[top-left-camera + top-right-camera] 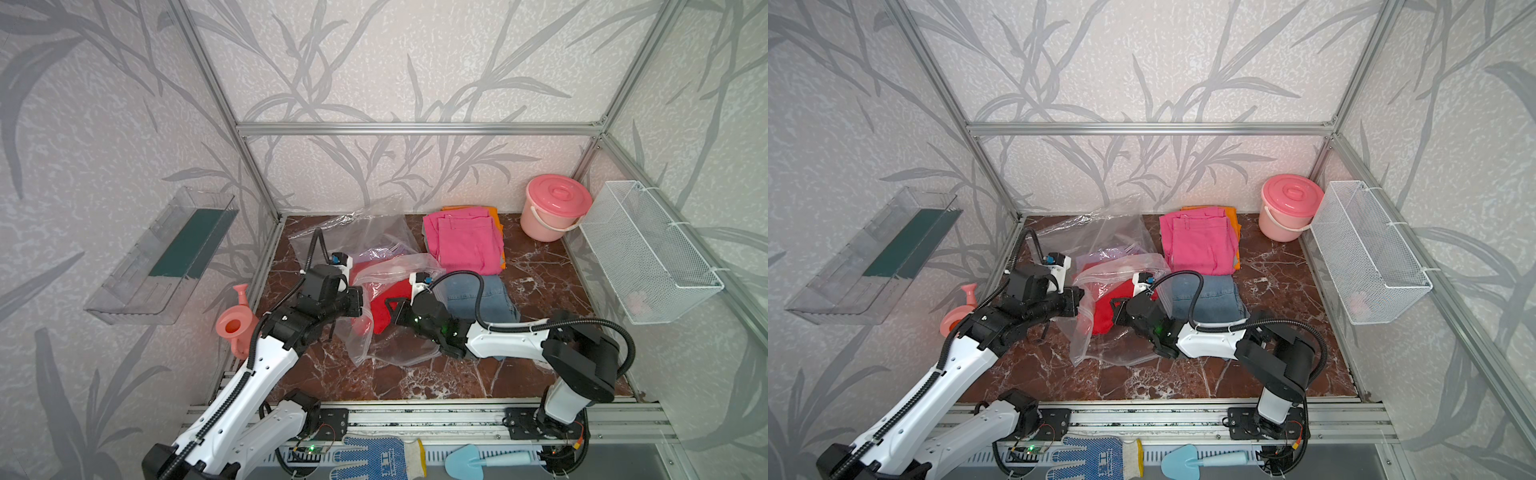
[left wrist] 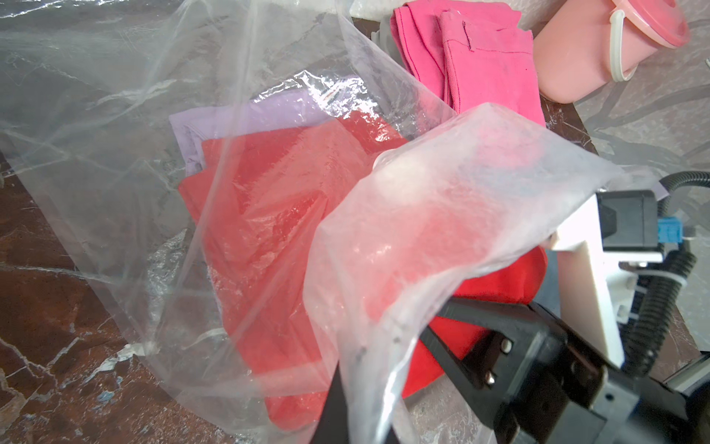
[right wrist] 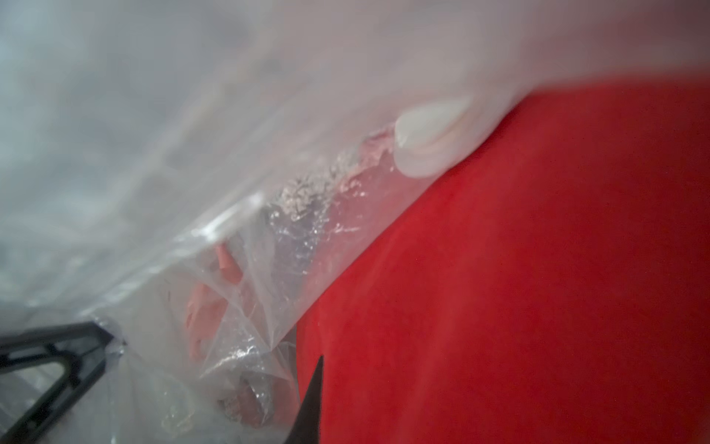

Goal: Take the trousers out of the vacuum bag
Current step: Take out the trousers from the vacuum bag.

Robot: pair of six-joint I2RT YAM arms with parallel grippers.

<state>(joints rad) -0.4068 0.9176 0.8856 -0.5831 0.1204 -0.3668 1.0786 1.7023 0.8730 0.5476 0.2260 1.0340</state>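
The clear, crinkly vacuum bag point(image 1: 374, 232) point(image 1: 1113, 232) lies open on the marble floor. Lilac trousers point(image 2: 230, 115) lie inside it. Red trousers point(image 1: 380, 316) point(image 3: 538, 269) stick half out of its mouth, below the white valve disc point(image 3: 426, 138). My left gripper point(image 1: 365, 306) point(image 2: 345, 403) is shut on the bag's upper edge and holds it raised. My right gripper point(image 1: 390, 309) point(image 2: 461, 319) is shut on the red trousers; one finger point(image 3: 313, 396) shows and the cloth hides the other. Hot pink trousers point(image 1: 465, 241) on orange ones point(image 1: 494, 214) and the denim pair point(image 1: 494, 299) lie outside the bag.
A pink lidded bucket point(image 1: 555, 205) stands at the back right beside a white mesh basket point(image 1: 648, 253) on the wall. A clear wall tray point(image 1: 162, 257) and a pink watering can point(image 1: 237, 324) are at the left. A dotted glove point(image 1: 374, 457) and blue trowel point(image 1: 478, 459) lie in front.
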